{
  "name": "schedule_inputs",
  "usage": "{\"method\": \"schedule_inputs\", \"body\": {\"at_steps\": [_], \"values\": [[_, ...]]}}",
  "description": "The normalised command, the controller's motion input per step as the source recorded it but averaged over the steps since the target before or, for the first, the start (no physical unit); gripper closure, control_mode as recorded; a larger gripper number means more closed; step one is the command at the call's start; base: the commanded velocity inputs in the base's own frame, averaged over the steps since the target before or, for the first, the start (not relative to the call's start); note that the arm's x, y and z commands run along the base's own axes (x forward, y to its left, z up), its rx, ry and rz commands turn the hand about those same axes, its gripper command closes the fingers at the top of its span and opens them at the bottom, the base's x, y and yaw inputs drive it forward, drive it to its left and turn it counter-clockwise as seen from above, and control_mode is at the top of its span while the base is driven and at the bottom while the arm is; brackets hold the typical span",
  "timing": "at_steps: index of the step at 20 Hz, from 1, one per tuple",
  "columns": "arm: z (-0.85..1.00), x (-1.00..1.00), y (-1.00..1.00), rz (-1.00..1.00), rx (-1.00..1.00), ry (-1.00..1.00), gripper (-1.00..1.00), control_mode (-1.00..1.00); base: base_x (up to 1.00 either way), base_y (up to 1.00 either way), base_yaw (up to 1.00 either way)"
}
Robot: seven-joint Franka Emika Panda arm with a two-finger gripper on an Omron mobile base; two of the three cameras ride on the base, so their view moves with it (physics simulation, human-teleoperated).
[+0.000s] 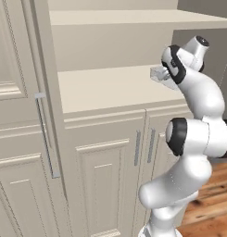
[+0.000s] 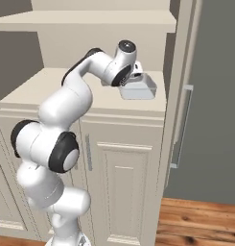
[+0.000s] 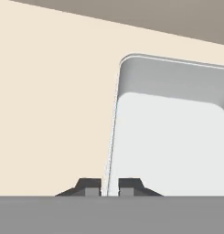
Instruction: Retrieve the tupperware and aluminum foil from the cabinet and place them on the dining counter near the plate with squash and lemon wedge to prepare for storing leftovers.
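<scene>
The pincer [image 3: 109, 186] pinches the tupperware [image 3: 168, 141] wall at its 9 o'clock side. It sits on the cabinet [image 2: 66, 91] shelf.

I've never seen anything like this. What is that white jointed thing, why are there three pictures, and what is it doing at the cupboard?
It is a robot arm in a simulated kitchen. Two pictures come from cameras behind it, on its left and right; the third looks along its hand. The arm reaches into an open cream cabinet, where a small, pale, see-through plastic box, the tupperware, sits on the shelf. In the hand's picture the two dark fingers have pinched shut on the box's side wall, one finger inside and one outside. The box rests on the shelf, not yet lifted.
</scene>
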Motion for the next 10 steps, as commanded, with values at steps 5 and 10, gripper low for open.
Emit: {"method": "schedule_inputs", "body": {"at_steps": [5, 10], "values": [[0.0, -0.85, 0.73, 0.0, -0.08, 0.0, 1.0, -1.0, 0.0, 0.0, 0.0], [0.0, -1.0, 0.7, 0.0, -0.07, -0.01, 1.0, -1.0, 0.0, 0.0, 0.0]]}}
